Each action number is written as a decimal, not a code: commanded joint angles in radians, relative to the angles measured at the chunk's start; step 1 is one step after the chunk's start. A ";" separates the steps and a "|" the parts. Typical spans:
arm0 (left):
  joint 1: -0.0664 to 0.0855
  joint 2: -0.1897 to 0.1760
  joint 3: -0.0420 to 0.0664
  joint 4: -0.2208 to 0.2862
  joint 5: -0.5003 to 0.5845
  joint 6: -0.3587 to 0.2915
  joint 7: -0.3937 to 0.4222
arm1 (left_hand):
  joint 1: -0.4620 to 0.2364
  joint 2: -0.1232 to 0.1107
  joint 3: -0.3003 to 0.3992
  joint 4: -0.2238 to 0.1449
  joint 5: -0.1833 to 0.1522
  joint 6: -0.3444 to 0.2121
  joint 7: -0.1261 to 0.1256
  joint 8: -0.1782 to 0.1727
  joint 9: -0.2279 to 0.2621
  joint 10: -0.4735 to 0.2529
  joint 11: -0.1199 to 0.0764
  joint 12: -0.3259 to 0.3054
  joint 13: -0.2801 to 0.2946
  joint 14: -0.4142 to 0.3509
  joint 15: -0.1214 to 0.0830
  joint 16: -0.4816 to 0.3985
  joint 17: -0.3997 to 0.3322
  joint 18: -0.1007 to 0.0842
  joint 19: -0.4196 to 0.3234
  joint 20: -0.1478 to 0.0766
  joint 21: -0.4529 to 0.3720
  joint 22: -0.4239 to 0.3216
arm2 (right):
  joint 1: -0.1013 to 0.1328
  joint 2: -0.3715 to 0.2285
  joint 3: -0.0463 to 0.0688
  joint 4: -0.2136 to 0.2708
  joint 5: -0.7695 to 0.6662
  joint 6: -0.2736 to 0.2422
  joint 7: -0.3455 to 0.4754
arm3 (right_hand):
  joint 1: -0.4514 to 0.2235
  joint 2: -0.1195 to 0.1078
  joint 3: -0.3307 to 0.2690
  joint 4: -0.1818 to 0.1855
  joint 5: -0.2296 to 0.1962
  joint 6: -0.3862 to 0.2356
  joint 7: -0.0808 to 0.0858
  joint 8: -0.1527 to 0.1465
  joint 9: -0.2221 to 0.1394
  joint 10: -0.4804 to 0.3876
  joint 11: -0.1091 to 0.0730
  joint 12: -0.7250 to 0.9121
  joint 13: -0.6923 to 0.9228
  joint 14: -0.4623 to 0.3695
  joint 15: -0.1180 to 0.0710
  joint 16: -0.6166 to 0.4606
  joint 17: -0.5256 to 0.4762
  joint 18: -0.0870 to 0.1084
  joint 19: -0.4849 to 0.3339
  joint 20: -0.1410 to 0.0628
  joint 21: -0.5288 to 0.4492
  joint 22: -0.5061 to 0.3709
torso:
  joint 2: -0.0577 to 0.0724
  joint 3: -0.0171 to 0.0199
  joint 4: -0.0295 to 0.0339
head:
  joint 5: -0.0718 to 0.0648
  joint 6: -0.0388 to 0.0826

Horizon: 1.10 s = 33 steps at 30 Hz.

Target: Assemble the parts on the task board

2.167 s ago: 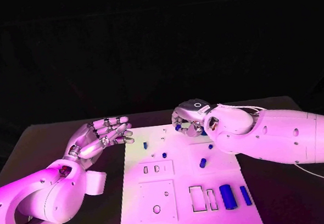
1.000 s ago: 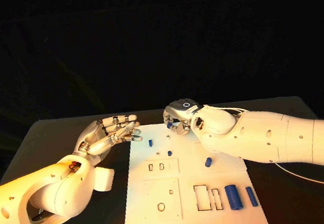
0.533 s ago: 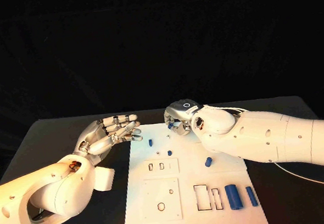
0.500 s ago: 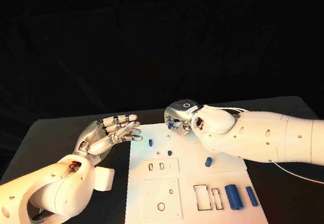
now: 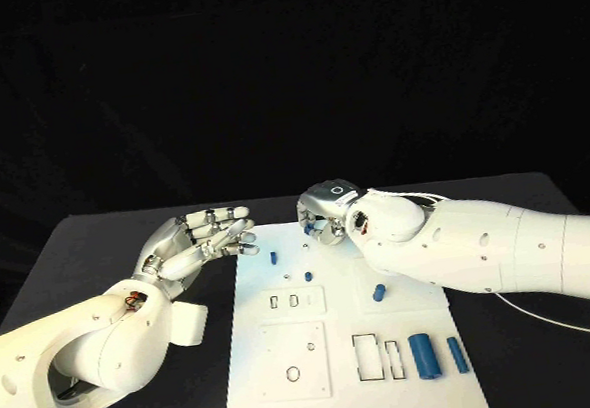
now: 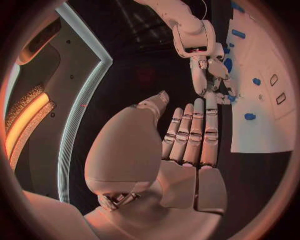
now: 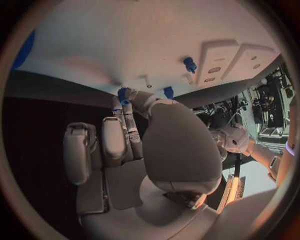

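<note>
Blue part [image 7: 123, 93] pinched at right hand [image 5: 335, 215] fingers [image 7: 127, 120], over task board [image 5: 349, 379].

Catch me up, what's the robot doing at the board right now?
The right hand is down at the far end of the white task board and pinches a small blue part at its fingertips. The left hand hangs beside the board's far left corner, fingers apart and holding nothing. Loose on the board lie a large blue cylinder, a slimmer blue bar beside it, and a few small blue pegs such as one mid-board.
</note>
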 commanded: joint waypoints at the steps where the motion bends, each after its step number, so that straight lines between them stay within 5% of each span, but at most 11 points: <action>1: 0.002 0.001 0.001 0.001 0.003 0.018 0.004 | -0.004 0.006 0.004 0.002 -0.004 0.004 0.028 0.001 0.001 0.006 0.002 -0.006 0.001 -0.006 0.002 0.005 0.001 -0.002 -0.004 0.001 0.006 0.001 | -0.002 0.003 -0.001 -0.004 0.007 -0.001 0.014 | -0.010 -0.016 0.013 0.001 0.001 -0.027 0.008 -0.017 -0.003 -0.026 0.002 0.003 0.013 0.003 0.013 -0.013 -0.019 -0.004 -0.010 0.006 -0.018 0.055 | -0.001 -0.0010 0.0000 | 0.001 0.003; 4: 0.002 0.001 0.001 0.001 0.003 0.015 0.005 | -0.005 0.006 0.005 0.002 -0.004 0.003 0.029 0.000 0.001 0.005 0.003 -0.007 0.001 -0.007 0.002 0.006 0.002 -0.002 -0.006 0.001 0.007 0.002 | -0.002 0.003 -0.001 -0.007 0.016 -0.014 0.012 | -0.039 -0.052 0.003 0.010 -0.010 -0.111 0.017 -0.068 -0.017 -0.139 0.021 0.004 -0.010 -0.014 0.028 -0.047 -0.073 0.013 -0.050 0.022 -0.072 -0.017 | -0.001 -0.0013 0.0003 | 0.001 0.003; 6: 0.002 0.001 0.001 0.001 0.004 0.013 0.005 | -0.006 0.005 0.005 0.001 -0.004 0.001 0.029 -0.001 0.001 0.003 0.003 -0.008 0.000 -0.008 0.002 0.007 0.004 -0.002 -0.008 0.001 0.009 0.003 | -0.002 0.001 -0.001 -0.007 0.025 -0.020 0.013 | -0.037 -0.056 -0.018 0.008 -0.014 -0.136 0.017 -0.084 -0.020 -0.179 0.026 0.004 -0.010 -0.017 0.031 -0.055 -0.088 0.017 -0.058 0.028 -0.088 -0.034 | -0.002 -0.0008 0.0012 | 0.003 0.003; 19: 0.002 -0.007 0.001 -0.004 0.008 0.012 0.008 | -0.006 0.005 0.006 -0.001 -0.005 -0.004 0.029 -0.004 0.000 -0.002 0.004 -0.011 -0.001 -0.009 0.003 0.010 0.007 -0.002 -0.012 0.002 0.013 0.006 | 0.002 -0.090 -0.001 0.068 0.065 -0.057 0.010 | 0.010 -0.022 -0.178 0.021 -0.008 -0.155 0.011 -0.116 -0.024 -0.250 0.036 0.010 -0.005 -0.026 0.039 -0.076 -0.137 0.027 -0.070 0.036 -0.135 -0.080 | -0.003 0.0013 -0.0041 | 0.003 0.007; 25: 0.002 -0.012 0.001 -0.008 0.009 0.019 0.009 | -0.006 0.005 0.006 -0.001 -0.005 -0.004 0.029 -0.004 0.000 -0.002 0.004 -0.011 -0.001 -0.009 0.003 0.010 0.007 -0.002 -0.012 0.002 0.013 0.006 | 0.020 -0.207 0.002 0.150 0.151 -0.092 0.021 | 0.014 -0.019 -0.191 0.038 -0.001 -0.140 0.025 -0.118 -0.025 -0.170 0.023 0.035 0.008 -0.027 0.030 -0.080 -0.150 0.026 -0.065 0.028 -0.137 -0.077 | -0.007 0.0032 -0.0125 | -0.007 0.012; 28: 0.002 -0.014 0.001 -0.013 0.005 0.031 0.009 | -0.007 0.002 0.005 -0.002 -0.005 -0.005 0.028 -0.005 0.000 -0.003 0.004 -0.011 -0.001 -0.008 0.002 0.012 0.009 -0.001 -0.013 0.002 0.015 0.007 | 0.032 -0.277 0.005 0.194 0.238 -0.093 0.030 | -0.003 -0.033 -0.174 0.066 0.005 -0.119 0.032 -0.114 -0.022 -0.036 0.011 0.078 0.029 -0.019 0.021 -0.066 -0.133 0.020 -0.051 0.019 -0.121 -0.052 | -0.010 0.0061 -0.0195 | -0.012 0.009; 31: 0.002 -0.015 0.001 -0.017 -0.001 0.039 0.009 | -0.012 -0.002 0.002 -0.002 -0.005 -0.007 0.025 -0.005 0.000 -0.004 0.002 -0.010 -0.001 -0.005 0.001 0.018 0.014 0.000 -0.015 0.002 0.021 0.011 | 0.039 -0.322 0.006 0.213 0.296 -0.081 0.038 | -0.014 -0.062 -0.194 0.076 0.063 -0.094 0.004 -0.099 -0.015 0.129 -0.028 0.185 0.091 -0.002 -0.008 -0.025 -0.076 0.011 -0.026 -0.002 -0.084 -0.004 | -0.011 0.0092 -0.0249 | -0.014 0.009; 33: 0.002 -0.015 0.001 -0.019 -0.004 0.041 0.008 | -0.012 -0.002 0.002 -0.002 -0.005 -0.007 0.025 -0.005 0.000 -0.004 0.002 -0.010 -0.001 -0.005 0.001 0.018 0.014 0.000 -0.015 0.002 0.021 0.011 | 0.042 -0.342 0.006 0.214 0.314 -0.063 0.039 | -0.019 -0.074 -0.236 0.081 0.072 -0.090 -0.014 -0.088 -0.007 0.177 -0.047 0.398 0.283 0.010 -0.027 -0.002 -0.053 -0.003 0.004 -0.025 -0.039 0.054 | -0.011 0.0111 -0.0281 | -0.013 0.009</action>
